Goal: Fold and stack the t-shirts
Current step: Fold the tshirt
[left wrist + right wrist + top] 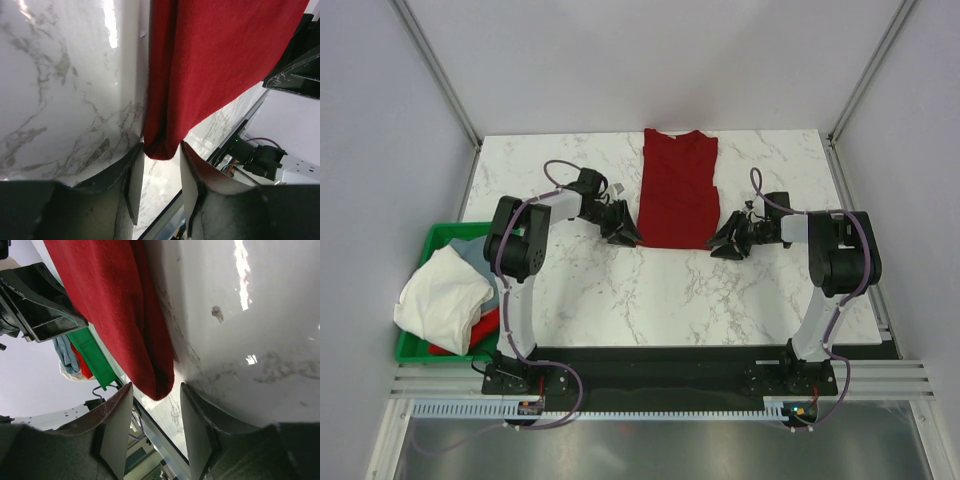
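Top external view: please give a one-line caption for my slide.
Left gripper and right gripper at the near corners of the dark red t-shirt on the marble table, green bin alongside.

White marble table. Dark red t-shirt lies flat on it, folded into a long strip with the collar at the far edge. Small pale tag on the left gripper, left of the shirt. Black base plate on the shirt's near side.
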Motion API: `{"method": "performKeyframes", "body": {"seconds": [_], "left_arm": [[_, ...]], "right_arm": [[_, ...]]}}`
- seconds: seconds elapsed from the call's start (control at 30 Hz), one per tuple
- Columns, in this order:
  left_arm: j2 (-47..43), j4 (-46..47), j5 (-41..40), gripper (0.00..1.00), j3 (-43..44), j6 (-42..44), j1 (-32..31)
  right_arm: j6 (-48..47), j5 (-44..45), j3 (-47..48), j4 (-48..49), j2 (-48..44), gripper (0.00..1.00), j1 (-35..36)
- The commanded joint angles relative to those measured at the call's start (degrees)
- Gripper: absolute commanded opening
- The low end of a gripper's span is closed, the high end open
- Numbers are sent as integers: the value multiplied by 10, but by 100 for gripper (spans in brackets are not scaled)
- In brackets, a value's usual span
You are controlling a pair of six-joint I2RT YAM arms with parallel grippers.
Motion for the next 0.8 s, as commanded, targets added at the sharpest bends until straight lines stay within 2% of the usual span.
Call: {"method": "performKeyframes", "body": {"seconds": [0.0, 0.13, 0.2, 0.27, 0.43, 0.5, 0.53, 0.57, 0.77], "left_arm": [[15, 20, 14, 41, 15, -21, -14], [8, 25, 9, 28, -2, -30, -17], [1, 25, 6, 24, -11, -35, -17], [-14, 28, 2, 15, -30, -41, -17], [-43, 40, -9, 4, -67, -48, -21], [-57, 40, -13, 2, -73, -45, -23], [-62, 40, -16, 2, -78, -44, -28], [-66, 42, -17, 2, -82, -44, -29], [-133, 38, -21, 2, -112, -59, -51]], "right_arm": [[13, 1, 12, 18, 13, 50, 12], [27, -3, 16, 40, 23, 43, 15], [33, -7, 19, 48, 28, 37, 15], [29, -10, 29, 52, 28, 29, 15], [27, -10, 37, 57, 26, 25, 3], [21, -13, 35, 57, 25, 20, -2], [17, -14, 35, 57, 24, 14, -2], [12, -16, 33, 57, 23, 2, -2], [-14, -51, 30, -5, -29, 0, -18]]}}
